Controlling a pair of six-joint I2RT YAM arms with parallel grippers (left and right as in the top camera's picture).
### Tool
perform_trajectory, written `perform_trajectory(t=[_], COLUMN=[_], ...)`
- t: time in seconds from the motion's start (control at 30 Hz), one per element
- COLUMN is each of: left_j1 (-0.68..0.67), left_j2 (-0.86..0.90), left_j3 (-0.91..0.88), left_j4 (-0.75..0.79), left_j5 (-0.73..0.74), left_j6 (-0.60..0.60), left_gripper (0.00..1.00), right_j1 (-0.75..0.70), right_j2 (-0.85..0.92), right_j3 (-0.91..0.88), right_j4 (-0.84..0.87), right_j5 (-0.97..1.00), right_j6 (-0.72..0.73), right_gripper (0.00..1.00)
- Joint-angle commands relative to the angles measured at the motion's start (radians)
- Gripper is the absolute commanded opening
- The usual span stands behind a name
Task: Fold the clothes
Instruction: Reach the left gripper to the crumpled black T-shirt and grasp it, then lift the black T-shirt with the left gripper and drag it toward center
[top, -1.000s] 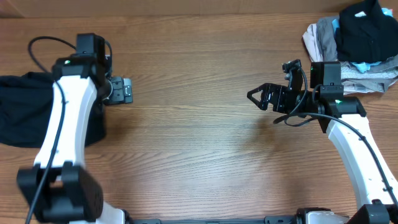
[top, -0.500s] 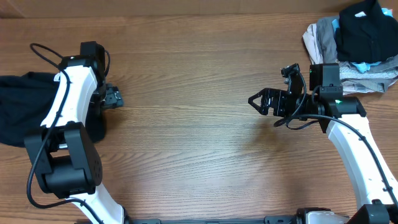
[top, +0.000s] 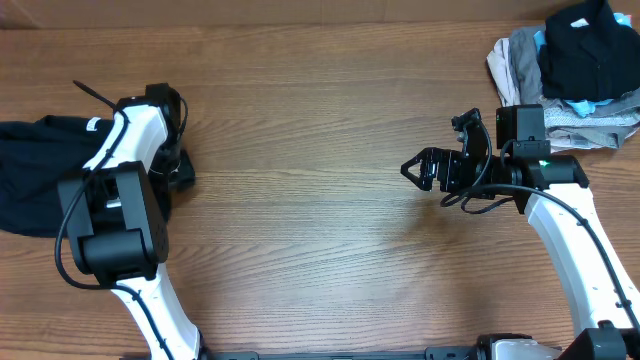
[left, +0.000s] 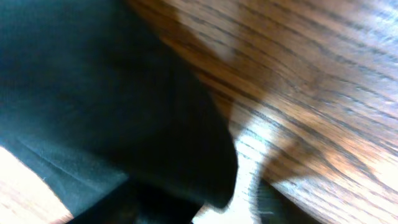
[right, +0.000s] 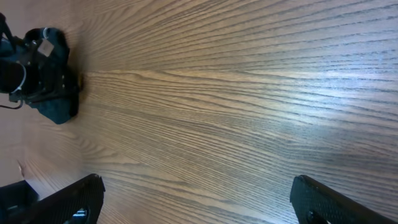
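Note:
A black garment (top: 40, 185) lies bunched at the table's left edge. My left gripper (top: 181, 170) is at its right edge, low over the cloth. The left wrist view is blurred and partly filled with the black garment (left: 106, 93); its fingers cannot be made out. My right gripper (top: 416, 168) is open and empty over bare wood right of centre. Its fingers show wide apart in the right wrist view (right: 199, 205), where the black garment (right: 59, 106) shows far off.
A pile of clothes (top: 575, 65), grey, white and black with a bit of blue, sits at the back right corner. The wooden table (top: 300, 220) spreads between the arms.
My left arm has swung its gripper left and down onto the black garment's right edge. My right gripper has barely moved.

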Motion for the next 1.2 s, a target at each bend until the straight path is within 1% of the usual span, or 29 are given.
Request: perform_trajectory(t=[0.0,0.03,0.13,0.2,0.33,0.53,0.77,0.93,1.07,1.17], left_j1=[0.002,0.002,-0.002,-0.014,-0.061,-0.171,-0.271,-0.306,-0.311,-0.311], left_j2=[0.01,0.01,0.01,0.009,0.006,0.006,0.006,0.006,0.006,0.006], left_j3=[0.013,0.013,0.024,0.054,0.192,0.569,1.047,1.306,1.464,1.542], left_j4=[0.002,0.005,-0.004,-0.031,-0.121,-0.308,-0.429,-0.43,-0.386,-0.358], left_j5=[-0.016,-0.014,0.013,0.063,0.173,0.23,0.238,0.328,0.474,0.595], left_j6=[-0.006,-0.006,-0.005,0.011,0.081,0.155,0.159,0.159,0.159,0.151], left_gripper=[0.16,0.04,0.04,0.04,0.04,0.04,0.04,0.04,0.04,0.04], right_j1=[-0.008,-0.008,-0.008,-0.008,-0.008,-0.008,-0.008,-0.008,-0.008,-0.008], right_j2=[-0.002,-0.002,-0.002,-0.002,-0.002,-0.002,-0.002,-0.002,-0.003,-0.003], right_j3=[0.024,0.024,0.024,0.024,0.024,0.024,0.024,0.024,0.026,0.026], right_j4=[0.0,0.001,0.009,0.016,0.035,0.038,0.038,0.05,0.085,0.132], right_j5=[0.014,0.014,0.014,0.014,0.014,0.014,0.009,-0.023,-0.092,-0.151], right_j6=[-0.008,-0.008,-0.008,-0.008,-0.007,-0.007,0.0,0.0,0.002,0.031], right_gripper=[1.0,1.0,1.0,1.0,1.0,0.99,0.97,0.94,0.91,0.91])
